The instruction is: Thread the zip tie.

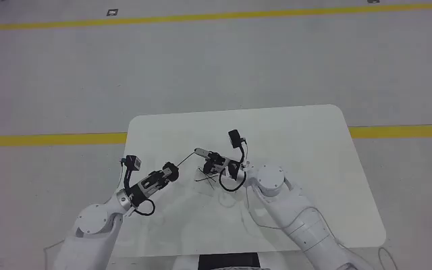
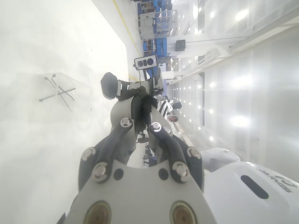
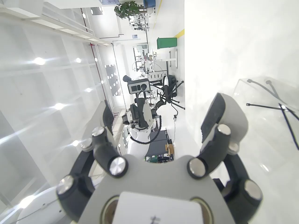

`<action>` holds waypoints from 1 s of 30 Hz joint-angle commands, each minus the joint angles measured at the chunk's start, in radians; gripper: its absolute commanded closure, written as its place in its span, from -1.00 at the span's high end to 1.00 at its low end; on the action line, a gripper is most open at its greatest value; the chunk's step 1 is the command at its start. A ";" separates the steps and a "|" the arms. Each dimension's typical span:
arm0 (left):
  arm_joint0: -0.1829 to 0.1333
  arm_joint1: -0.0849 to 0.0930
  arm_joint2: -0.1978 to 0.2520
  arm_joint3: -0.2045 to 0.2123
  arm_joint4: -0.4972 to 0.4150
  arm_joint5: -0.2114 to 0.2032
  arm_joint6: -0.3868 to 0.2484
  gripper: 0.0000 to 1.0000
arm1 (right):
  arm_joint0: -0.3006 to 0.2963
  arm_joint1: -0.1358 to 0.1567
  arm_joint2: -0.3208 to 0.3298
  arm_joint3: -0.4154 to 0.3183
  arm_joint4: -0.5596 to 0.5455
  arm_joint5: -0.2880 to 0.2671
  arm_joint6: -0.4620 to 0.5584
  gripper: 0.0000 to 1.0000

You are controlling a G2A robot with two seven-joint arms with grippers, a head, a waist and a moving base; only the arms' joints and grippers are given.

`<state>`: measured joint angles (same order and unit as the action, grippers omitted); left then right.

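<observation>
A thin black plastic zip tie (image 1: 187, 159) was pinched in the closed left gripper (image 1: 177, 166), its free end pointing at the right gripper (image 1: 204, 156), whose fingers (image 3: 222, 113) stood apart; spare black ties (image 2: 58, 92) lay beside it

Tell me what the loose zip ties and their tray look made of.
The zip ties: probably nylon-type plastic, seen as dark, thin strips with small square heads. The tray: clear plastic, perhaps acrylic. It is glossy, and the table shows through its walls.
</observation>
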<state>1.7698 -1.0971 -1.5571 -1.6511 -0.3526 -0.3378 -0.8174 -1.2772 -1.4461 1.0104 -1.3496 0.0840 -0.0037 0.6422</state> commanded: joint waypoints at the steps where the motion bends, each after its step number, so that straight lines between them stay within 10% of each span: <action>1: -0.009 0.002 -0.010 0.027 -0.008 0.000 0.004 -1.00 | 0.000 0.000 0.000 0.000 0.000 0.000 0.000 1.00; 15: -0.048 0.025 -0.235 0.248 -0.305 -0.002 -0.344 -1.00 | 0.000 0.000 0.000 0.000 0.000 0.000 0.000 1.00; 24: -0.115 0.032 -0.253 0.383 -0.449 0.038 -0.506 -1.00 | 0.000 0.000 0.000 0.000 0.000 0.000 0.000 1.00; 30: -0.128 0.035 -0.255 0.398 -0.462 0.042 -0.529 -1.00 | 0.000 0.000 0.000 0.000 0.000 0.000 0.000 1.00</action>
<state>1.6415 -1.0623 -1.8117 -1.2530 -0.8150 -0.2960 -1.3469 -1.2772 -1.4461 1.0104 -1.3496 0.0841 -0.0037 0.6422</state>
